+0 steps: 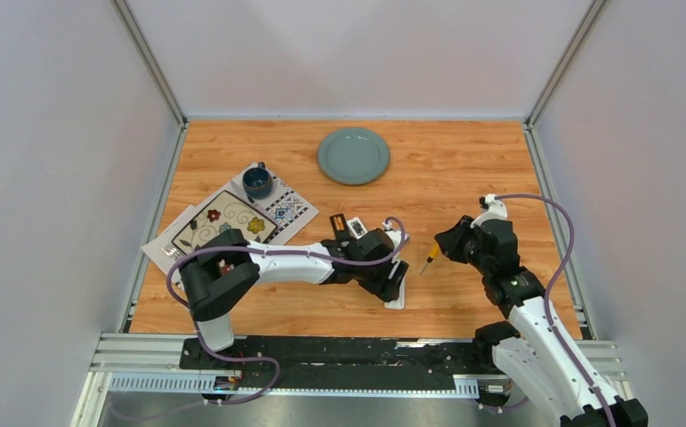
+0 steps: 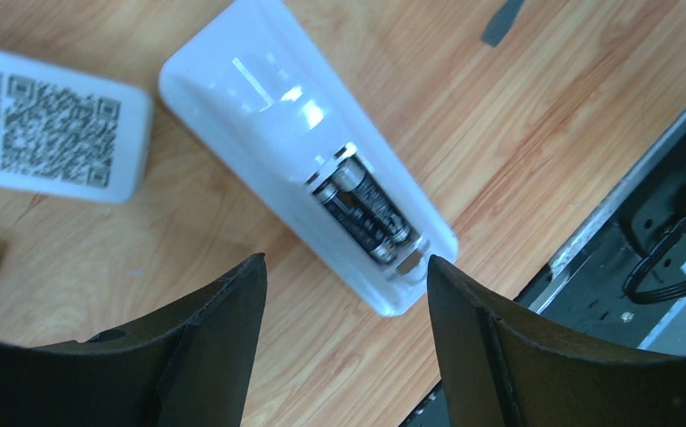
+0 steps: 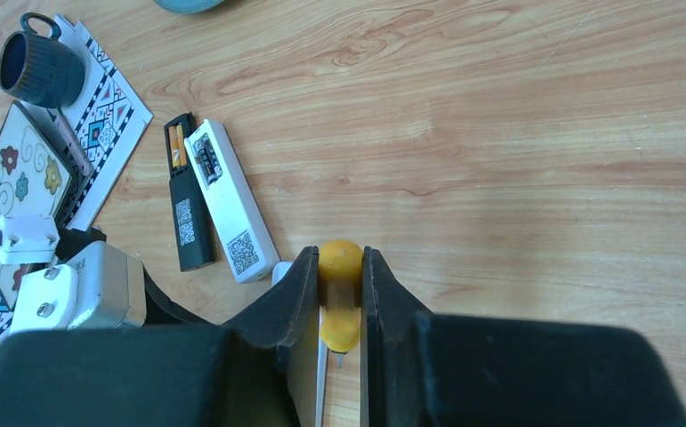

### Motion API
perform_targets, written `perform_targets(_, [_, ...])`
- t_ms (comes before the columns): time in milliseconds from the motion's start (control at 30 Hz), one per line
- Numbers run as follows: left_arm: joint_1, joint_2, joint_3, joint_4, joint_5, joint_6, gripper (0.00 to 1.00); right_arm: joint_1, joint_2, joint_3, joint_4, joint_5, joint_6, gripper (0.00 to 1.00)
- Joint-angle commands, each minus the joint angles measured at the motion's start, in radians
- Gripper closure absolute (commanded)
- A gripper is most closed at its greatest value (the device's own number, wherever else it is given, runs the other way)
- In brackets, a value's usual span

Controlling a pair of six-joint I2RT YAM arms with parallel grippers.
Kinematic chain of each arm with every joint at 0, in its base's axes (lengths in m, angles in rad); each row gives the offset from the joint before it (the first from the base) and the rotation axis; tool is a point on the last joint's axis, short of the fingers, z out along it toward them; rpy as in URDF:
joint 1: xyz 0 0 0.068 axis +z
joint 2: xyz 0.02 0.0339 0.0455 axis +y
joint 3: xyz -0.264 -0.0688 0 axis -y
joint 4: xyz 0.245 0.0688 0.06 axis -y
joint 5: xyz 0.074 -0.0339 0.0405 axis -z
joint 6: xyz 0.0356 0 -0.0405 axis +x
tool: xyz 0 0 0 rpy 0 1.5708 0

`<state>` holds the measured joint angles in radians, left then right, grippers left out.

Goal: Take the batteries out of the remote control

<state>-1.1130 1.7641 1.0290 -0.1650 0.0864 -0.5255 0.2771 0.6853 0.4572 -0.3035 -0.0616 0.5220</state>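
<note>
Over the white remote [image 2: 294,169], left fingers [image 2: 223,329] are spread; both batteries [image 2: 366,213] sit in its open bay. Right fingers [image 3: 299,294] pinch the screwdriver [image 3: 340,294] near the remote. Suggest prying one battery's end up, left steadying the body.

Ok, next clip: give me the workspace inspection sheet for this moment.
Surface: wooden tabletop, no spills seen.
Job's things: white plastic remote, cover off, two dark cylindrical batteries still seated.
Clutter: round teal plate, dark blue mug, patterned paper mats, black remote, second white remote.
Grippers: left end effector open over the batteries; right end effector shut on yellow-handled screwdriver.
Cables: purple cables along both arms.
Surroundings: white enclosure walls; metal frame rails, black strip along the table's front edge.
</note>
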Motion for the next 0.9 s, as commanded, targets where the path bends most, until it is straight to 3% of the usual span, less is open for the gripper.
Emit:
perform_targets(0, [-0.005,0.043,0.063,0.116,0.075,-0.012,0.26,-0.018,-0.020,0.044,-0.012,0.003,-0.027,1.00])
perform_targets(267, [-0.007,0.185,0.274,-0.013,0.079,0.082,0.26,-0.065,-0.047,0.052,-0.052,-0.014,-0.037,1.00])
perform_targets(400, [-0.022,0.201,0.296,-0.077,0.017,0.139,0.26,-0.081,-0.053,0.047,-0.059,-0.026,-0.037,1.00])
perform_targets(867, [-0.085,0.063,0.025,-0.024,-0.128,0.274,0.25,-0.093,-0.026,0.041,-0.014,-0.084,-0.025,1.00])
